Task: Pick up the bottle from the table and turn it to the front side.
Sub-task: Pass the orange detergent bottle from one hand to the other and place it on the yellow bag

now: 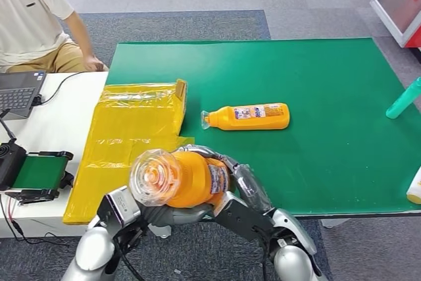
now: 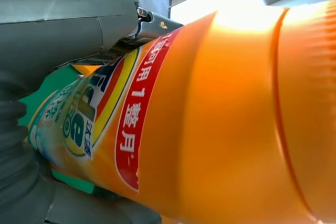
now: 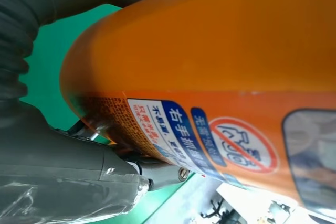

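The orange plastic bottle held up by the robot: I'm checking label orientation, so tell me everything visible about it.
The orange plastic bottle is glossy, with a clear cap end pointing toward the head camera and its base toward the table. It is lifted off the green table, roughly horizontal. A printed label wraps its body: a red band with white characters in the left wrist view, blue warning text in the right wrist view. The left hand and right hand hold it.

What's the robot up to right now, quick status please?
Both hands, left hand and right hand, hold the orange bottle off the table, cap toward the camera. Second orange bottle lies on the green mat. Nothing blocking.
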